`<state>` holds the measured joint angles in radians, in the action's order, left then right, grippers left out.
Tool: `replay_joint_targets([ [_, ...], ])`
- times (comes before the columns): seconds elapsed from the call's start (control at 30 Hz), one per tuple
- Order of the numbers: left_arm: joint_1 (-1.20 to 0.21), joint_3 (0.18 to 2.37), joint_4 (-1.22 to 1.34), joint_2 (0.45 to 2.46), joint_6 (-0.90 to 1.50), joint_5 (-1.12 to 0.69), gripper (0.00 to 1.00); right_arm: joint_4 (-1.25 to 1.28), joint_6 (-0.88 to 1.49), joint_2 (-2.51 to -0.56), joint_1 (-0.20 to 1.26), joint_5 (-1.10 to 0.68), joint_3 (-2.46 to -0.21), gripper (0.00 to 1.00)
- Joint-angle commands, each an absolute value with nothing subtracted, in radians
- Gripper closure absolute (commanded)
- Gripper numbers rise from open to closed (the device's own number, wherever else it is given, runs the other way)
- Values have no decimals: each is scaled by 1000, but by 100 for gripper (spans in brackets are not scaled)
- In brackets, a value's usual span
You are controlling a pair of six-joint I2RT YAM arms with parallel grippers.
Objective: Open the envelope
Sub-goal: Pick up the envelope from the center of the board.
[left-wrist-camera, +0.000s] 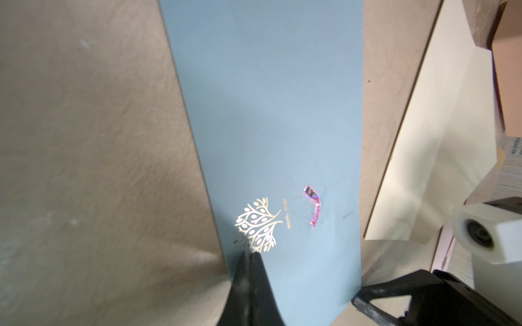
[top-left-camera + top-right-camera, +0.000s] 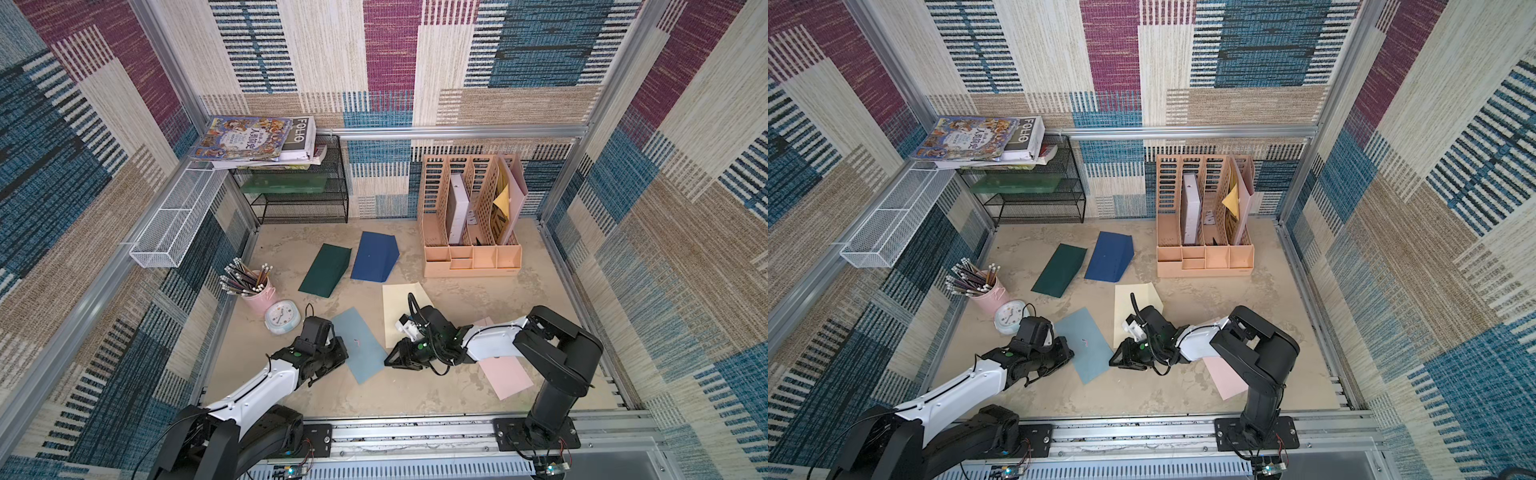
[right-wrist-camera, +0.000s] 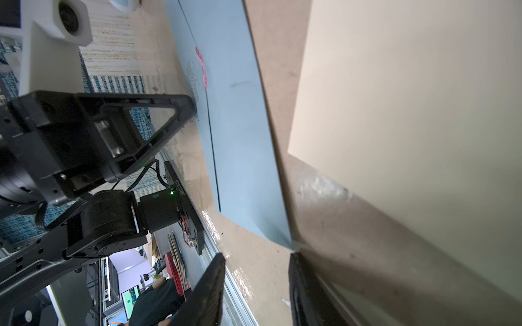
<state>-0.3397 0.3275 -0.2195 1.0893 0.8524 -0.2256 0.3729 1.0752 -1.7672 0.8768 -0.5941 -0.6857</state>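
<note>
A light blue envelope [image 2: 360,347] [image 2: 1087,347] lies flat on the table between my two arms. It carries a gold tree print [image 1: 258,225] and a pink sticker scrap [image 1: 312,206]. My left gripper [image 2: 338,352] [image 2: 1066,353] [image 1: 248,258] is shut, and its tips rest on the envelope's left part by the gold print. My right gripper [image 2: 388,361] [image 2: 1113,360] [image 3: 257,259] is open at table height just off the envelope's [image 3: 240,141] right corner, with nothing between its fingers. In the right wrist view a seam line runs along the envelope.
A cream envelope [image 2: 405,297] lies under the right wrist and a pink one [image 2: 505,374] under the right arm. Dark green [image 2: 326,270] and dark blue [image 2: 376,257] envelopes lie further back. A pencil cup [image 2: 257,291] and a clock [image 2: 282,318] stand left, and a file organizer [image 2: 471,253] back right.
</note>
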Motion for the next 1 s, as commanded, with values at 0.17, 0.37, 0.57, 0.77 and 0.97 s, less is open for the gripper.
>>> replay_joint_targets([
  [0.17,-343,307,-421,1101,847,-209,100,568,1176,-1812,862,-590,-683,59],
  [0.37,-343,303,-417,1100,847,-212,100,644,1212,-1859,877,-633,-696,59],
  [0.57,-344,304,-412,1107,841,-212,100,660,1190,-1882,882,-651,-740,63],
  [0.77,-343,316,-413,1123,833,-219,100,445,1045,-1968,904,-657,-928,88],
  [0.97,-343,341,-442,1096,822,-206,100,343,983,-2025,915,-652,-990,100],
])
